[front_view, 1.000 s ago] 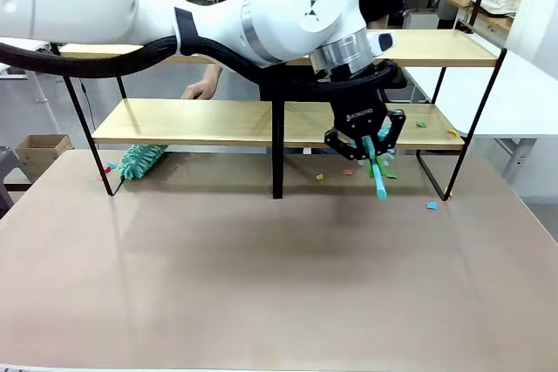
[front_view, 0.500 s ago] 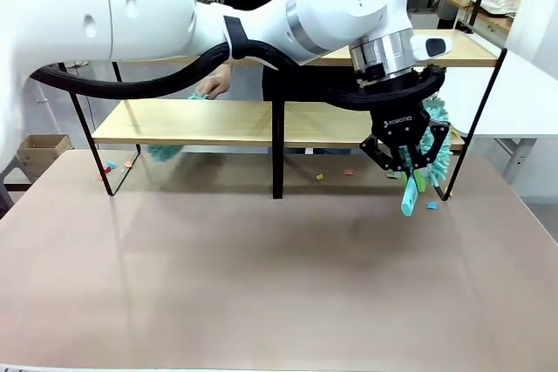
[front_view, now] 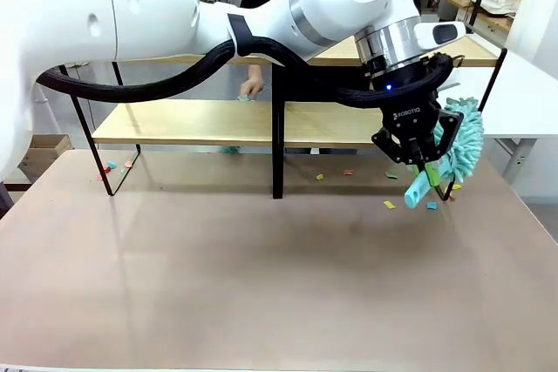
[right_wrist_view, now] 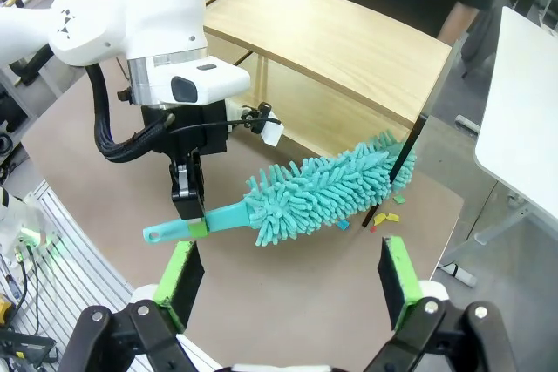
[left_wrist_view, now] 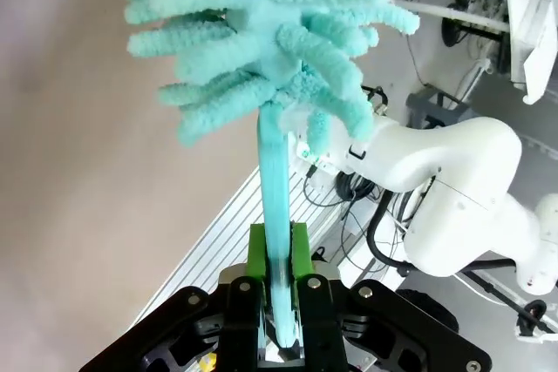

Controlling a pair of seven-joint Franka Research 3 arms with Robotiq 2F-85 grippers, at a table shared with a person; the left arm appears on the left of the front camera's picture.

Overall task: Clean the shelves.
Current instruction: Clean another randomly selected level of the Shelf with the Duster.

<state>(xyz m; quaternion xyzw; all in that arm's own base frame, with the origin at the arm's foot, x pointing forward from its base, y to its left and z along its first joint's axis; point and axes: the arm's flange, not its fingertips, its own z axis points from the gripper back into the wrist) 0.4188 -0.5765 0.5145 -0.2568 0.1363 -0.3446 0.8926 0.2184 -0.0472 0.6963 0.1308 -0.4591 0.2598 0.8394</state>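
Across our brown desk (front_view: pixel 261 285) the shelves (front_view: pixel 192 122) span the upper middle of the frame. At their right end we clamp our left hand (front_view: pixel 425 165) on the handle of a teal duster (front_view: pixel 460 147). Our right hand (right_wrist_view: pixel 288 272) hovers with fingers spread wide.

The left gripper (front_view: pixel 422 165) was swept rightwards along the lower board of the shelves (front_view: pixel 192 122), from just right of the middle out to the frame's right end. The duster (front_view: pixel 460 141), clamped by its handle, was swung round with it. Its fluffy head, tucked behind the fingers a second ago, was brought out past the board's right end. A yellow scrap (front_view: pixel 389 205) was turned up on the table (front_view: pixel 261 285) where none lay before. Over at the far side, the person's hand (front_view: pixel 253 86) was moved right towards the middle, and the second duster (front_view: pixel 229 150), glimpsed below the board, was carried along with it.
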